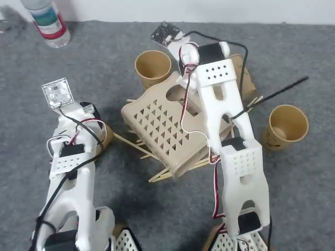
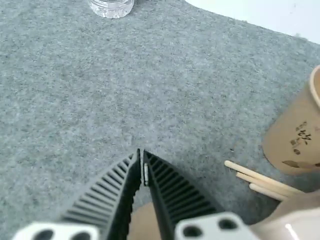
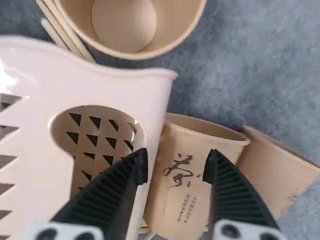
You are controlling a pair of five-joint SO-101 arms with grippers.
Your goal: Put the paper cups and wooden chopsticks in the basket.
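right gripper (image 3: 177, 155) released, over paper cup (image 3: 186, 172) | left gripper (image 2: 141, 155) clenched | cup light, thin, probably crushes easily: take rim softly

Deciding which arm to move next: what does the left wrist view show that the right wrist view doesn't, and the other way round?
Left wrist view only: the left gripper, fingers shut, and the base of a clear bottle. Right wrist view only: the right gripper, fingers open, the basket with its handle hole, and two paper cups beside its wall. Both: the grey mat, and wooden chopsticks lying next to a paper cup.
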